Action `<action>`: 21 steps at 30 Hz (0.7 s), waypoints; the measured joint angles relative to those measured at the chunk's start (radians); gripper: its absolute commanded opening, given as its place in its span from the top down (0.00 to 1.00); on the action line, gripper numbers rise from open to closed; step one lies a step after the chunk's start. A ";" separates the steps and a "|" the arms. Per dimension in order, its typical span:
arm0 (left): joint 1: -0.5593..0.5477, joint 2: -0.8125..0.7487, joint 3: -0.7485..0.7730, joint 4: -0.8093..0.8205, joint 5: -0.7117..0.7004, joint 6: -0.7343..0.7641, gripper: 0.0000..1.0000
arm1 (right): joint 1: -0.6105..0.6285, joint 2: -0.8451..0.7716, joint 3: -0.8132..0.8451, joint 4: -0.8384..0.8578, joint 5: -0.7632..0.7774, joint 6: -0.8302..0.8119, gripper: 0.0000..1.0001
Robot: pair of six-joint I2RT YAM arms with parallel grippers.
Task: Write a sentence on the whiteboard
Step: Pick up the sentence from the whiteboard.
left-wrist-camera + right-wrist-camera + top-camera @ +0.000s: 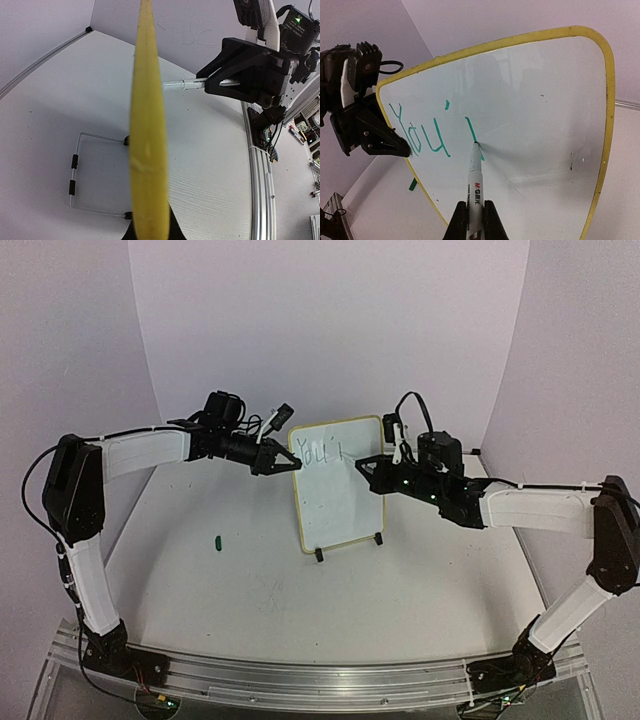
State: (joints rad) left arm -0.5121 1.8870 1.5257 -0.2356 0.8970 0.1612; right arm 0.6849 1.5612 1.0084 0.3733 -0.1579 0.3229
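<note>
**Top external.**
- Whiteboard (340,490): upright on its black feet at mid counter (250,600), leaning slightly, face toward the arms.
- Sentence (320,453): green, a single line near the board's upper left corner.
- Left tool (293,462): pressed onto the board's upper left edge.
- Right tool (362,464): at the board's right side, level with the writing. Its grip is not legible from this height.
- Small green object (217,539): probably a pen cap, lying on the counter well left of the board.

**Left wrist.**
- The board's yellow frame is seen edge-on, running up the middle of the view. The left tool clamps it at the bottom.
- Marker (182,84): white barrel, horizontal, pinched in the right tool. Its tip is hidden behind the frame.
- Wire stand (75,170): fitted with black sleeves, resting on the counter on the side away from the right tool.

**Right wrist.**
- The right tool pinches the marker by its barrel.
- The marker tip touches the white surface partway down the last stroke.
- The sentence reads "You'" plus one downstroke.
- The left tool grips the frame just beside the "Y".
</note>
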 measured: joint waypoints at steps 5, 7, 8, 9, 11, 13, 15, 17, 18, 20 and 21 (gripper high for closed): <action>0.000 0.000 0.000 0.000 0.000 0.000 1.00 | 0.000 0.000 0.000 0.000 0.010 0.000 1.00; 0.000 0.000 0.000 0.000 0.000 -0.001 1.00 | 0.000 0.000 0.000 0.000 0.013 -0.001 1.00; 0.000 0.000 0.000 0.000 0.000 -0.001 1.00 | 0.000 0.000 0.000 0.000 0.014 -0.001 1.00; 0.000 0.000 0.000 0.000 0.000 -0.001 1.00 | 0.000 0.000 0.000 0.000 0.015 -0.001 1.00; 0.000 0.000 0.000 0.000 0.000 -0.001 1.00 | 0.000 0.000 0.000 0.000 0.016 -0.001 1.00; 0.000 0.000 0.000 0.000 0.000 -0.001 1.00 | 0.000 0.000 0.000 0.000 0.016 -0.001 1.00; 0.000 0.000 0.000 0.000 0.000 -0.001 1.00 | 0.000 0.000 0.000 0.000 0.016 -0.001 1.00; 0.000 0.000 0.000 0.000 0.000 -0.001 1.00 | 0.000 0.000 0.000 0.001 0.016 -0.001 1.00; 0.000 0.000 0.000 0.000 0.000 -0.001 1.00 | 0.000 0.000 0.000 0.000 0.016 -0.001 1.00; 0.000 0.000 0.000 0.000 -0.001 -0.001 1.00 | 0.000 0.000 0.000 0.001 0.019 -0.001 1.00; 0.000 0.000 0.000 0.000 -0.001 -0.001 1.00 | 0.000 0.000 0.000 0.000 0.020 -0.001 1.00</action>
State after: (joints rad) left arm -0.5117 1.8870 1.5257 -0.2356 0.8963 0.1604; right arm 0.6849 1.5607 1.0084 0.3737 -0.1378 0.3222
